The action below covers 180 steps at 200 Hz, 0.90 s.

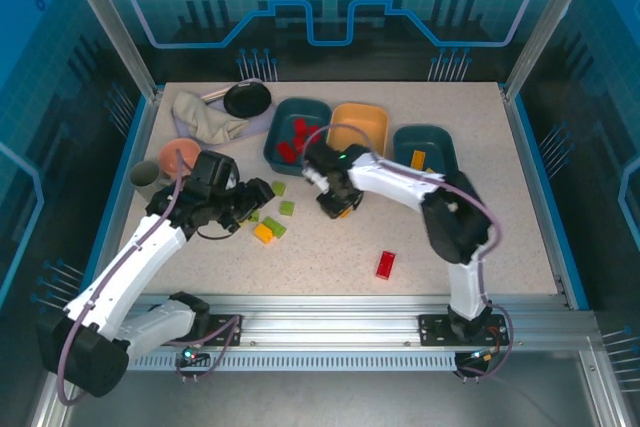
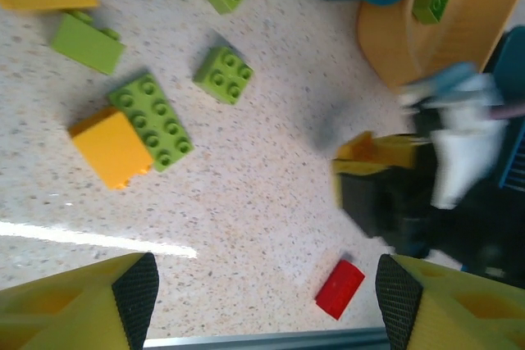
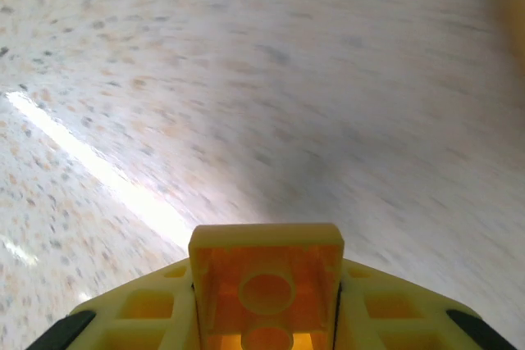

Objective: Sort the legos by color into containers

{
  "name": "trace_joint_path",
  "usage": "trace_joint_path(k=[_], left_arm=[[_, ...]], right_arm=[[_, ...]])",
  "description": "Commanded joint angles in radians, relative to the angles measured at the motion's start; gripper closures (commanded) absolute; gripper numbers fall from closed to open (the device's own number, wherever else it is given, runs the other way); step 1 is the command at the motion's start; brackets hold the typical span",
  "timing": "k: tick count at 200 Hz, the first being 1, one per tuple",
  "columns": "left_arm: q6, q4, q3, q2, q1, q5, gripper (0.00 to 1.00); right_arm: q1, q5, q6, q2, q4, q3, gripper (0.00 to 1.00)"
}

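Right wrist view: right claw [image 3: 267, 321] gripped an orange brick [image 3: 267, 272], bottom centre, probably for carrying to the right-hand teal tub; left claw [image 2: 267, 297] hung open over green bricks [image 2: 221, 74].

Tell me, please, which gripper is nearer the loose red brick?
Right. The right gripper, holding an orange brick, is just beyond and left of the red brick; the left gripper sits farther left, by the green bricks.
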Motion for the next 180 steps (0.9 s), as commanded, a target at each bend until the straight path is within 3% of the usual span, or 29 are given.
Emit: trace_joint_path(k=[1,30,52,145,163,180], left_arm=[[0.049,0.068,0.033,0.072,-0.055,0.059,0.27],[0.072,0.112,0.103,0.189,-0.137,0.051,0.27],[0.086,0.127,0.153,0.27,-0.171,0.047,0.27],[0.092,-0.1,0.31,0.455,-0.186,-0.185,0.26],[0.125,-0.146,0.327,0.491,-0.163,-0.231,0.25],[0.161,-0.136,0.316,0.523,-0.121,-0.238,0.25]], right_arm=[[-0.161,0.033,0.166,-0.206,0.018,-0.089,0.75],[-0.406,-0.034,0.246,-0.319,0.035,-0.206,0.74],[-0.504,-0.089,0.233,-0.304,0.042,-0.216,0.74],[-0.599,-0.156,0.162,-0.072,0.037,-0.157,0.66],[-0.603,-0.161,0.153,-0.052,0.033,-0.144,0.58],[-0.602,-0.158,0.152,-0.052,0.028,-0.134,0.44]])
